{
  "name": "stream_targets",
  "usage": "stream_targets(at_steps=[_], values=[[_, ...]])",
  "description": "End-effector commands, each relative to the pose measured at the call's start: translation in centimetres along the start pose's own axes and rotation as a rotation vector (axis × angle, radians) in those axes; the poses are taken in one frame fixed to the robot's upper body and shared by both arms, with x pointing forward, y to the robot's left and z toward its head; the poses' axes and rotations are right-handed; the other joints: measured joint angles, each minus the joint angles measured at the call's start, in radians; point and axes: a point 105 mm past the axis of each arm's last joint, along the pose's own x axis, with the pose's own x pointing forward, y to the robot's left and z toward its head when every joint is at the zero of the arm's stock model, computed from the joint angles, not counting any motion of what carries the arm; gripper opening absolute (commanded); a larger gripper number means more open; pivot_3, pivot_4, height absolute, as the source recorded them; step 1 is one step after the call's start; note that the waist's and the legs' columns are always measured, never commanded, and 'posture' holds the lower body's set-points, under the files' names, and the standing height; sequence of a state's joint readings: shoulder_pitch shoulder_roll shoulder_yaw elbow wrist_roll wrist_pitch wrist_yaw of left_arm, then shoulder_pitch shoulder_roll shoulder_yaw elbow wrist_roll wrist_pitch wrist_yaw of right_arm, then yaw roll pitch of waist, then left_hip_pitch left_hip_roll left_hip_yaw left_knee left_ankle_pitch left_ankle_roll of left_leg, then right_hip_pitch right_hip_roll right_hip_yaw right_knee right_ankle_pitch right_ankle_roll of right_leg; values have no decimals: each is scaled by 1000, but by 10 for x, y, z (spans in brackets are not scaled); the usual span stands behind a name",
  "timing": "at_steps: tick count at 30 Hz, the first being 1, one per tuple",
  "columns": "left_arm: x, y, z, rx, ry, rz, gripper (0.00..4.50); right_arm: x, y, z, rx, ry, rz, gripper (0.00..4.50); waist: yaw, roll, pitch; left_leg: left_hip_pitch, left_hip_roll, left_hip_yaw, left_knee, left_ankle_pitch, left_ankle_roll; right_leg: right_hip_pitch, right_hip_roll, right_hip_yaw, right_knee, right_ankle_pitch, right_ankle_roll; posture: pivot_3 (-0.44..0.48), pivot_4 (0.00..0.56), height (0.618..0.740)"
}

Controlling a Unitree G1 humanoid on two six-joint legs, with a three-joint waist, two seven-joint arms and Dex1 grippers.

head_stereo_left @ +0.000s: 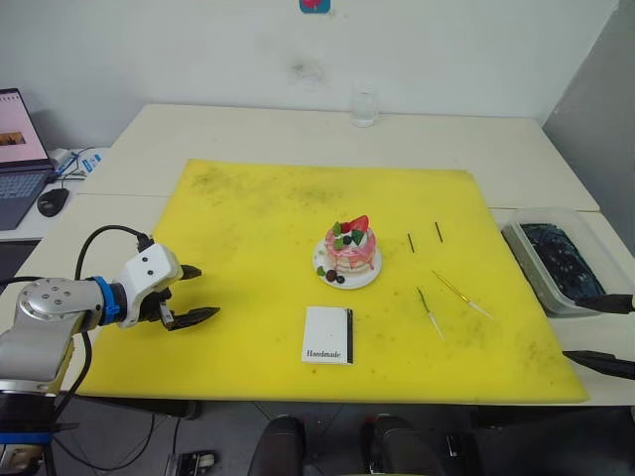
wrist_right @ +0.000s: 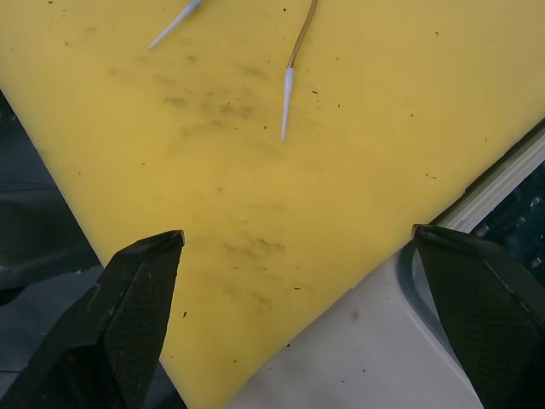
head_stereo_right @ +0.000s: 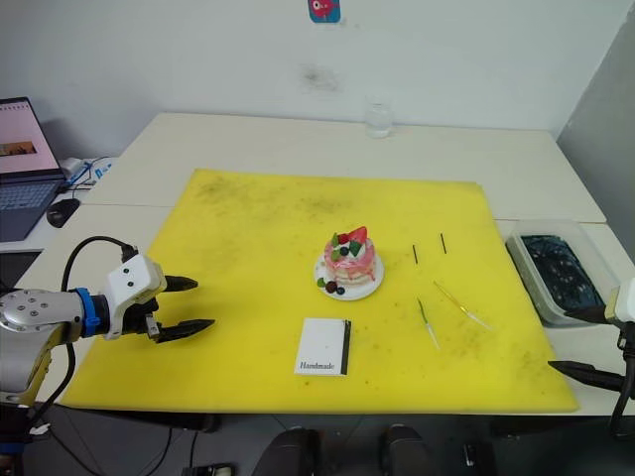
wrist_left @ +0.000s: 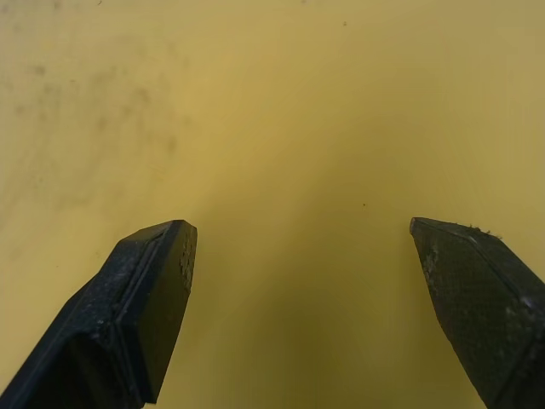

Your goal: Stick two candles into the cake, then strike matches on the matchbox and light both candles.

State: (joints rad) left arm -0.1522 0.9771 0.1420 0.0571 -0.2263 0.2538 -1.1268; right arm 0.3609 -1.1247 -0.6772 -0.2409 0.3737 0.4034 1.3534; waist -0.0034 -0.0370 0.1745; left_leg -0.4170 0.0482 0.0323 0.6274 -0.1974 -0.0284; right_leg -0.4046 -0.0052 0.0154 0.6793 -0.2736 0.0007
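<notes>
Both black 2-fingered grippers, left [head_stereo_left: 195, 295] and right [head_stereo_right: 583, 343], gape wide and hold nothing, while between them on the yellow foam mat [head_stereo_left: 258, 228] sit the pink cake [head_stereo_left: 349, 249] on its white plate [head_stereo_left: 346, 275], the white matchbox [head_stereo_left: 328, 334], 2 dark matches [head_stereo_left: 424, 237] and 2 thin olive-yellow candles [head_stereo_left: 446, 301], with a clear plastic tray [head_stereo_left: 556, 260] holding something dark just beyond the right gripper.

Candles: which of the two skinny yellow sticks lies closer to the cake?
The greener candle, lying nearer the matchbox and cake; the other candle lies farther toward the robot's right.

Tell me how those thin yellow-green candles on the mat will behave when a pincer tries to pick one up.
The candles look wire-thin and lie flat on the yellow mat, so they probably leave little for the fingers to catch. Being so slender, they likely weigh almost nothing and may bend or flick aside if nudged. The curved stem in the right wrist view suggests some flex.
</notes>
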Motion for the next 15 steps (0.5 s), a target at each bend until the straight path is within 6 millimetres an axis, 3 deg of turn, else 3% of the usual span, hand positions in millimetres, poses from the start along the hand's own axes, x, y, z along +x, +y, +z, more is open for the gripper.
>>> stream_targets(at_steps=[1, 15], values=[[-2, 2, 10, 30, -14, -3, 4464, -4, -4, 10, -47, -5, -26, 4500, 0, 0, 0, 0, 0, 0, 0, 0, 0, 0, 0, 0, 0, 0, 0, 0, 150, 740], [-3, 2, 5, 16, -20, 5, 4464, 1, -6, 17, -68, -37, -46, 4500, 0, 0, 0, 0, 0, 0, 0, 0, 0, 0, 0, 0, 0, 0, 0, 0, 150, 740]])
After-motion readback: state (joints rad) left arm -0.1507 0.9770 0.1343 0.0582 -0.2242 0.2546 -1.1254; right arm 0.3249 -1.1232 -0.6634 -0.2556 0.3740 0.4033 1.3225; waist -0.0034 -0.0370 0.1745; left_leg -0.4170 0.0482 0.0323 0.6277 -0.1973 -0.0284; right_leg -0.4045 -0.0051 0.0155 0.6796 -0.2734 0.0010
